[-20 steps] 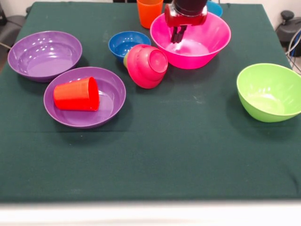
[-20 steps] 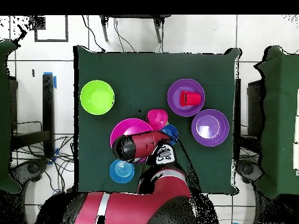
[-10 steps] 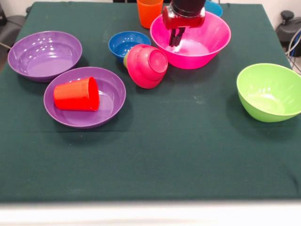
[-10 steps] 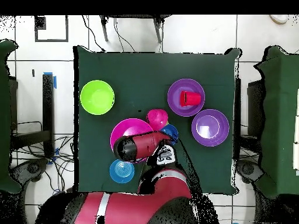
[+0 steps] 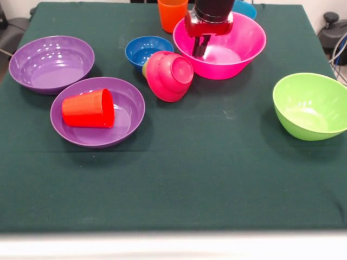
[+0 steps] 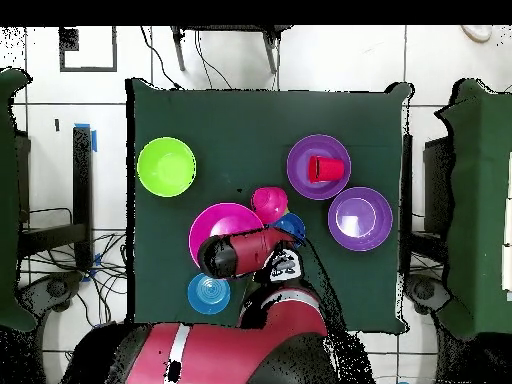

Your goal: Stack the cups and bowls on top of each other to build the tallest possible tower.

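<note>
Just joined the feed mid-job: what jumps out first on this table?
The red end effector hangs over the big pink bowl at the table's far side in the front view. Next to that bowl a crimson bowl lies tipped on its side, and a red cup lies on its side inside a purple bowl. No tower stands yet; the lime bowl sits alone to the right.
</note>
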Robot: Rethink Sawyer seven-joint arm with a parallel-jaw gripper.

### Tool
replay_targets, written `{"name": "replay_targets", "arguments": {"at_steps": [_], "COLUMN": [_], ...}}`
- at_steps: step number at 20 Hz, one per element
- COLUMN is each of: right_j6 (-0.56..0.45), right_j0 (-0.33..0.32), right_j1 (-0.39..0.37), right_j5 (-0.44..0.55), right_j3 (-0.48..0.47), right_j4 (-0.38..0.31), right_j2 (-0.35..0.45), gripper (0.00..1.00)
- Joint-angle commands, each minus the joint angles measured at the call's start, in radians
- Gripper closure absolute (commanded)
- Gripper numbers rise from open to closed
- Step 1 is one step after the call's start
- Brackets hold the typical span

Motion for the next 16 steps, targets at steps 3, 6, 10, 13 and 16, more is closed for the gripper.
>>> {"name": "replay_targets", "arguments": {"at_steps": [3, 6, 10, 13, 16], "right_j6": [0.107, 0.115, 0.104, 0.104, 0.105], "right_j0": [0.014, 0.017, 0.022, 0.026, 0.032], "right_j1": [0.111, 0.13, 0.133, 0.133, 0.131], "right_j5": [-0.14, -0.169, -0.168, -0.165, -0.162], "right_j3": [-0.064, -0.067, -0.07, -0.073, -0.077], "right_j4": [-0.041, -0.045, -0.051, -0.049, -0.039], "right_j2": [0.034, 0.025, 0.018, 0.013, 0.006], "gripper": [1.0, 1.0, 0.0, 0.0, 0.0]}}
